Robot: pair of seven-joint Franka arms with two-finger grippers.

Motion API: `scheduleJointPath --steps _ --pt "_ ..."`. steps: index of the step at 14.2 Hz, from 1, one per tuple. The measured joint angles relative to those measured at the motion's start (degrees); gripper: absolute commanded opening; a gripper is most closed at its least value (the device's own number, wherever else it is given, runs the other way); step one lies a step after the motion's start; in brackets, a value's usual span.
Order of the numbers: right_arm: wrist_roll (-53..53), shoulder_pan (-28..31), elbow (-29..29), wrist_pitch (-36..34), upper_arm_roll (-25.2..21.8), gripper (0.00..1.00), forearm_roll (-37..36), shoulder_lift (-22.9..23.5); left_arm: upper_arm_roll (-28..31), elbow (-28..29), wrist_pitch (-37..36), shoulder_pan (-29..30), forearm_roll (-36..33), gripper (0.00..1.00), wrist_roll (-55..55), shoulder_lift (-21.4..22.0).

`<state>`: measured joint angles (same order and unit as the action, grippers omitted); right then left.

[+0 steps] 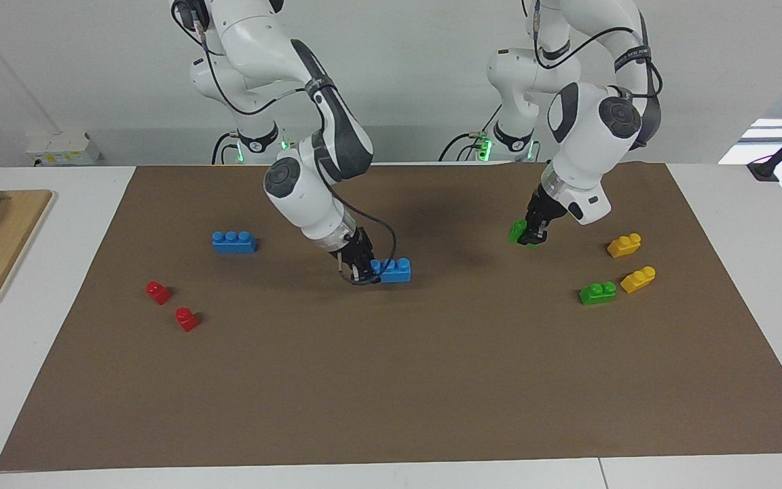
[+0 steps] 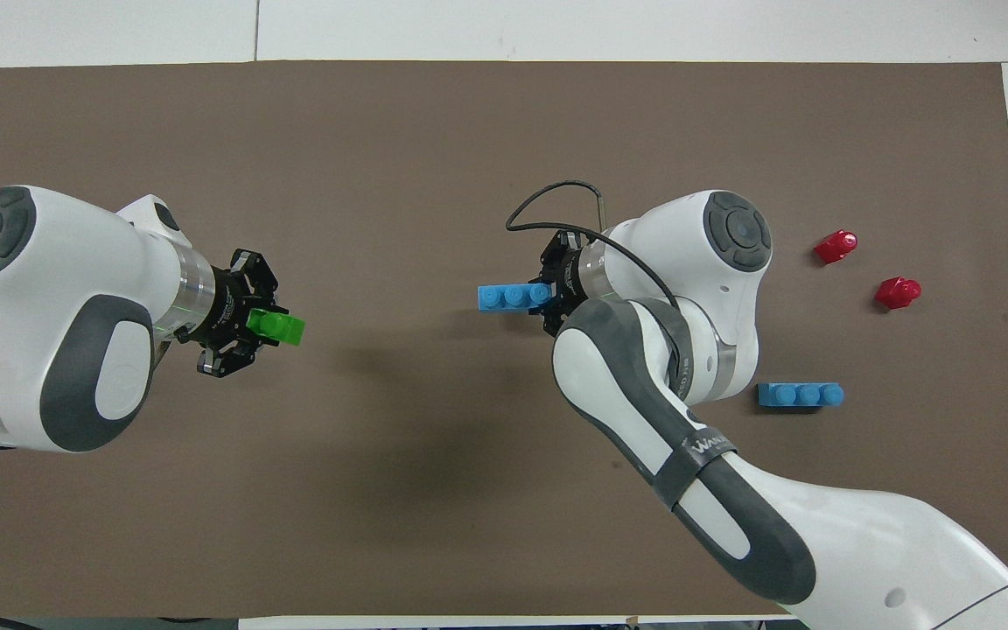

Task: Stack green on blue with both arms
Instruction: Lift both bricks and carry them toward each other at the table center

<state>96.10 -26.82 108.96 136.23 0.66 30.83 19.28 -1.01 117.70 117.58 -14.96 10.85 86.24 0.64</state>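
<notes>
Both sets of jaws are pinched tight on a brick each. Left gripper (image 2: pixel 257 325) has the small bright green two-stud plastic brick (image 2: pixel 277 328) clamped by one end, hanging over the brown mat (image 1: pixel 432 380) toward the left arm's end of the bench (image 1: pixel 737 197), studs tipped sideways rather than up. Right gripper (image 2: pixel 554 293) pinches the bright blue three-stud plastic brick (image 2: pixel 513 297) by its end too, low over the middle of the mat, though it's not touching down.

My guess is these things are light, rigid and a bit slick, so an end grip could let them twist. Grabbing across the flat long sides, clear of the studs, seems safer. Green will need its hollow underside lined up square on the blue studs before pressing.

Spare stuff on the mat: another green brick (image 1: pixel 597 293), two yellow bricks (image 1: pixel 624 245), another blue brick (image 2: pixel 801 395) and two red bricks (image 2: pixel 836 247).
</notes>
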Motion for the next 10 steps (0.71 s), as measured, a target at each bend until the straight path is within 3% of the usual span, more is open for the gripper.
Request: scheduleJointPath --steps 4,10 --pt "0.0 -2.0 2.7 4.6 0.0 0.0 2.4 0.3 -0.1 -0.2 3.0 -5.4 -0.3 0.0 11.1 -0.2" --pt "-1.4 -2.4 5.1 7.0 0.0 0.0 2.4 0.8 -0.3 -3.3 3.2 -8.4 -3.7 0.0 23.1 -2.4"
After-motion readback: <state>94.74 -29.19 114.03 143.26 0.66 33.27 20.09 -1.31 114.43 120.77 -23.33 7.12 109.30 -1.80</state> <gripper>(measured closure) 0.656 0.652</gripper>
